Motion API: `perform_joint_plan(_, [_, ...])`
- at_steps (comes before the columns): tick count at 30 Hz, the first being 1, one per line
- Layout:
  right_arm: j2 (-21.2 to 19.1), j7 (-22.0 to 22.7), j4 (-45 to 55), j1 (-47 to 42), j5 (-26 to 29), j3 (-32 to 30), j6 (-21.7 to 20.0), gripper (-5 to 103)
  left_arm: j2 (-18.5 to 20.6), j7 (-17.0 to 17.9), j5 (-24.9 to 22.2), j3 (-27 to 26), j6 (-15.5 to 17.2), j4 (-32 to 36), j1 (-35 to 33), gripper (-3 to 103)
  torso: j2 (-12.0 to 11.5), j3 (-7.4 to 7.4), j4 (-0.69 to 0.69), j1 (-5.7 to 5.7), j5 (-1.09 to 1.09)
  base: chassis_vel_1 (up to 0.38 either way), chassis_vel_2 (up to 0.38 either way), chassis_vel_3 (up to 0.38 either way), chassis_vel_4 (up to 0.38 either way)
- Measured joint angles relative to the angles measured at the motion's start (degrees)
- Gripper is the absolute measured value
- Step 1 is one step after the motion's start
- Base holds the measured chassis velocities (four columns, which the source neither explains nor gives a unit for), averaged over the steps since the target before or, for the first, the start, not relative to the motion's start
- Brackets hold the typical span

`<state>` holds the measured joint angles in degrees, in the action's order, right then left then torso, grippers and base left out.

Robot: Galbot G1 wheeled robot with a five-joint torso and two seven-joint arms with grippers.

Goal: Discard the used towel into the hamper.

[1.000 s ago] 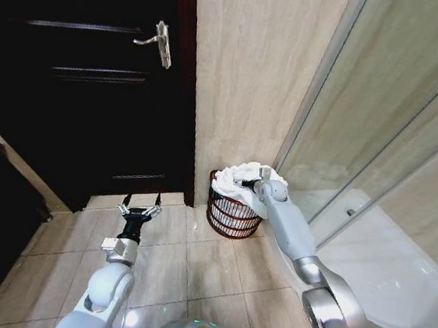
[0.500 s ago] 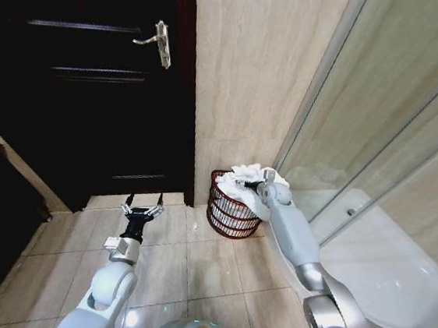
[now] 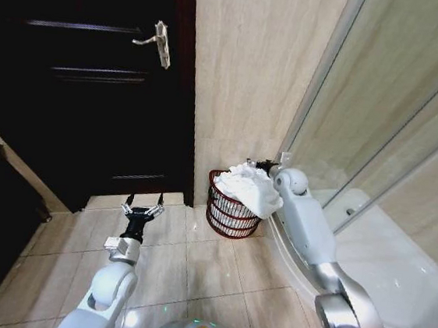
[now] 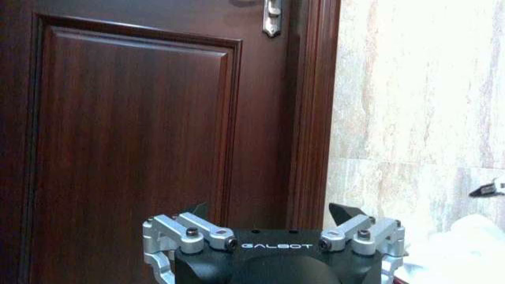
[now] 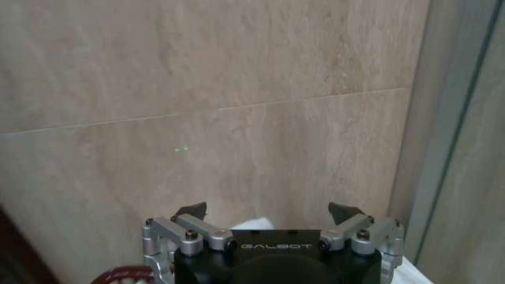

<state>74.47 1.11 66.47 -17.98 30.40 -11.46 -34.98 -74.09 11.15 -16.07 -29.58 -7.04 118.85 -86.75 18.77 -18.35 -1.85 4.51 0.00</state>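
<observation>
Towel (image 3: 249, 189) sits heaped in the hamper (image 3: 229, 212) by the far wall, draping its right rim. Right gripper (image 5: 268, 212) hangs spread above it, empty, so looks released. Left gripper (image 3: 143, 208) idles spread, low near the door (image 3: 79, 79).

Hamper (image 3: 228, 209): thin wire, dark red-brown, painted look, open mesh sides.
Towel (image 3: 249, 187): white cloth, soft, matt, crumpled in folds, heaped over the hamper rim.
Door (image 3: 79, 79): dark wood, panelled, satin sheen; grain visible in the left wrist view.
Door handle (image 3: 158, 42): metal, pale brushed finish.
Wall (image 3: 253, 66): beige stone-look tile, smooth, faint veining, low gloss.
Floor (image 3: 193, 263): beige tile, glossy, carrying soft reflections.
Shower screen (image 3: 398, 104): clear glass, smooth, metal-framed edge.
Left end effector (image 3: 143, 208): black matt body, silver machined metal linkages with dark bolts.
Right end effector (image 5: 268, 208): same black casing and bare metal links.
Arm shells: grey-white plastic, smooth, slightly glossy.
</observation>
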Motion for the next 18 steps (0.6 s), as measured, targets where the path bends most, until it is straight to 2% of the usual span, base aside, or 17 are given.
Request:
perform_joint_plan(2, [1.94,-0.81,-6.03,2.16,-1.2,0.17,0.8,100,0.16,0.0,-0.08,-0.19,-0.01,0.11,-0.01,100,0.0,0.0,0.0,0.0,0.0,0.0,0.0,0.0,0.0])
perform_joint_plan(4, [2.57,-1.08,-7.57,2.53,-1.82,0.2,0.96,100,0.23,0.01,-0.18,-0.29,-0.01,0.19,0.0,100,0.0,0.0,-0.01,0.0,0.0,0.0,0.0,0.0,0.0])
perform_joint_plan(7, [4.86,-3.12,-12.97,2.87,-5.7,-0.25,1.23,100,0.62,0.04,-0.77,-1.05,-0.01,0.54,-0.02,100,0.0,-0.01,-0.01,0.0,0.0,0.0,0.0,0.0,0.0])
perform_joint_plan(13, [6.26,-4.78,-14.79,0.76,-7.44,-0.52,0.72,100,0.78,0.04,-1.08,-1.71,-0.03,0.61,-0.27,100,0.0,-0.01,-0.01,0.0,0.0,0.0,0.0,0.0,0.0])
perform_joint_plan(18, [7.66,-6.75,-14.88,-1.84,-7.07,-1.21,-2.46,100,0.73,0.02,-1.09,-1.51,-0.12,0.58,-0.32,100,0.0,0.0,0.0,0.0,-0.01,0.0,0.0,0.0,0.0])
